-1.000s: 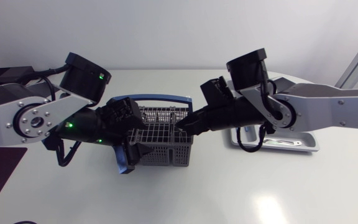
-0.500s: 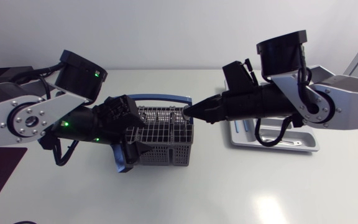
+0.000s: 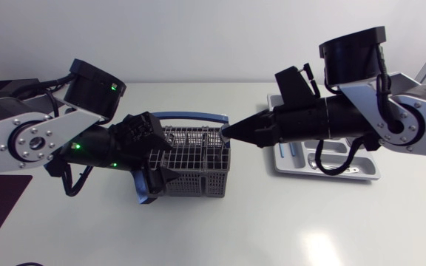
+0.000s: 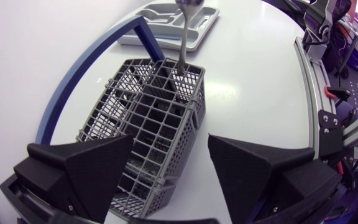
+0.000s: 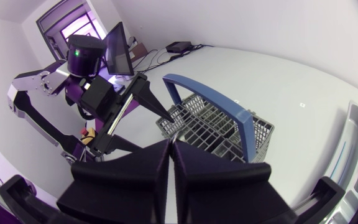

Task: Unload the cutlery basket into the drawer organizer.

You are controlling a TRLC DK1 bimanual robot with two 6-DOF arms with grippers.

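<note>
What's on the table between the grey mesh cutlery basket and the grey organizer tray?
Only bare white table, seen in the left wrist view; the head view shows the right gripper above it.

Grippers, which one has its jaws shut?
The right gripper, jaws pinched on a metal utensil rising from the basket; the left gripper has jaws wide open.

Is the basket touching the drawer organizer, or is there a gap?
Apart. The head view shows a band of bare table between the cutlery basket and the drawer organizer.
</note>
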